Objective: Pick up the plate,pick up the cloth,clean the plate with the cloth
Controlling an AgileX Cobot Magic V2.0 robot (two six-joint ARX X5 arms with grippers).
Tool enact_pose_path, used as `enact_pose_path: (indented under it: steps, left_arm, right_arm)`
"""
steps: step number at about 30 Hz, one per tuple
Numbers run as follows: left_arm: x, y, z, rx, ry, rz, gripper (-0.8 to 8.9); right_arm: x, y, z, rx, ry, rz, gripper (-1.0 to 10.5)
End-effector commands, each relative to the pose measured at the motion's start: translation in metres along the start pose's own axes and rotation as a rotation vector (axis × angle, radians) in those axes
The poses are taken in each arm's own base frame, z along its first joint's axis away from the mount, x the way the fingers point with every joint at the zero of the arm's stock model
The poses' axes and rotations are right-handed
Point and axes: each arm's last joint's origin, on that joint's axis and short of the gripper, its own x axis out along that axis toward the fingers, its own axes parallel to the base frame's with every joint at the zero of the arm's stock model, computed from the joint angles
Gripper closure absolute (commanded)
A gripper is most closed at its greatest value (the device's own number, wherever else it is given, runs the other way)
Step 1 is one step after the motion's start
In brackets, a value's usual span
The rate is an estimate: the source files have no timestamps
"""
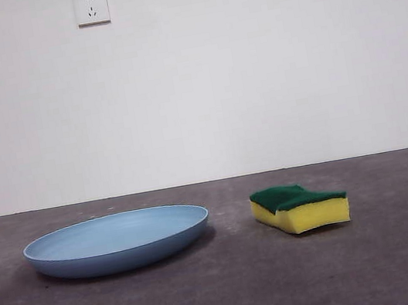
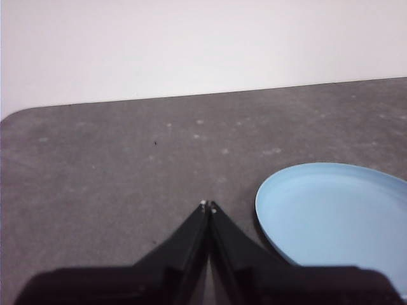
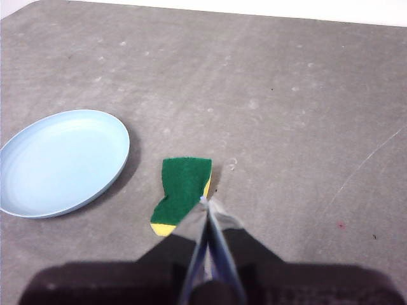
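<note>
The plate (image 1: 117,241) lies flat on the surface (image 1: 228,297), left of the cloth (image 1: 299,207), a little apart. The left gripper (image 2: 208,206) and right gripper (image 3: 205,202) hang above, jaws together. The plate's rim stands clear of the surface, but a jaw could skid off it and merely push the plate.

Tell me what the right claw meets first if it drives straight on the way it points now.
Probably the sponge: the shut right claw points just past its edge, green layer up. Depth is unclear; it may meet bare table instead.
</note>
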Motion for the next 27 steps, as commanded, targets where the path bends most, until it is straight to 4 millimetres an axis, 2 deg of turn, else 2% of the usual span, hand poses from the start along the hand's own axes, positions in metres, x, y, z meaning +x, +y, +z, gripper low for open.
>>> enact_pose_path:
  steps: [1, 9, 27]
  left_arm:
    - [0.0015, 0.0001, -0.0103, -0.025, 0.027, 0.000, 8.15]
    - [-0.0020, -0.0007, -0.0194, -0.028, 0.110, -0.018, 8.16]
    - [-0.0023, -0.0007, -0.0176, -0.027, 0.093, -0.017, 8.15]
  right_arm:
    - [0.0008, 0.0001, -0.0017, 0.012, 0.002, -0.002, 9.5]
    - [0.0008, 0.0001, -0.0017, 0.012, 0.002, -0.002, 9.5]
    - [0.0009, 0.0000, -0.0017, 0.012, 0.002, -0.002, 9.5]
